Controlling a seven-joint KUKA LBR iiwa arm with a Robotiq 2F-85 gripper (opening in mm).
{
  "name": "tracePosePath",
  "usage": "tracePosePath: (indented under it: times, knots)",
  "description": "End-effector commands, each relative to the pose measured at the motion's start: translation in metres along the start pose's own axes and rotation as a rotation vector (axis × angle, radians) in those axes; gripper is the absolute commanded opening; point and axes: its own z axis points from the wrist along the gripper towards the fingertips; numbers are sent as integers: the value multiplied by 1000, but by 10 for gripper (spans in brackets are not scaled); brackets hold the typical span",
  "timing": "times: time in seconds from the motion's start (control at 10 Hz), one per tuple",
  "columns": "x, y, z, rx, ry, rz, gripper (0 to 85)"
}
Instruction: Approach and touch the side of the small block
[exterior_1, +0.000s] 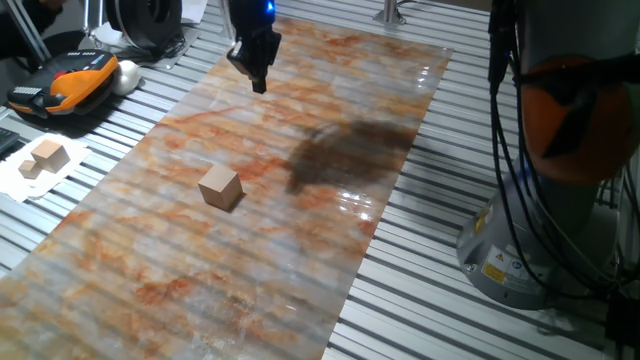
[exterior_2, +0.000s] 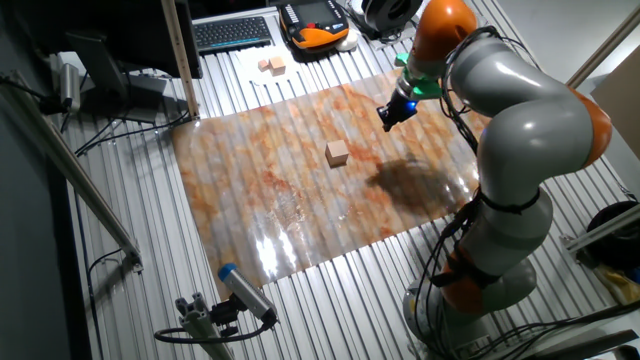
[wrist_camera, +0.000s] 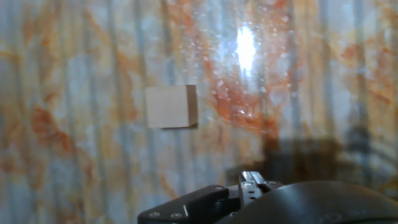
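Note:
The small block (exterior_1: 220, 187) is a light-tan wooden cube standing alone on the marbled orange-and-grey mat (exterior_1: 150, 260). It also shows in the other fixed view (exterior_2: 338, 153) and in the hand view (wrist_camera: 171, 106), left of centre. My gripper (exterior_1: 258, 82) hangs above the far part of the mat, well away from the block and not touching it. Its fingers look pressed together with nothing between them. In the other fixed view the gripper (exterior_2: 386, 119) is to the right of the block. In the hand view the fingertips and part of the gripper's black body show at the bottom edge.
Pale wooden blocks (exterior_1: 45, 157) lie on white paper off the mat's left side. An orange-and-black device (exterior_1: 75, 80) lies beyond them, and a keyboard (exterior_2: 232, 33) behind. The arm's base (exterior_1: 530, 230) with cables stands right of the mat. A slotted metal table surrounds the mat.

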Motion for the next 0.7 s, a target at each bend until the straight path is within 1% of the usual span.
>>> tracePosePath:
  times: [0.0,0.1,0.2,0.3,0.4,0.5,0.6]
  knots:
    - [0,0,0,12,-36,19,0]
    - [0,0,0,57,-62,10,0]
    - [0,0,0,50,-51,1,0]
    - [0,0,0,52,-41,-14,0]
    - [0,0,0,70,-76,-24,0]
    - [0,0,0,114,-89,-45,0]
    - [0,0,0,124,-96,-40,0]
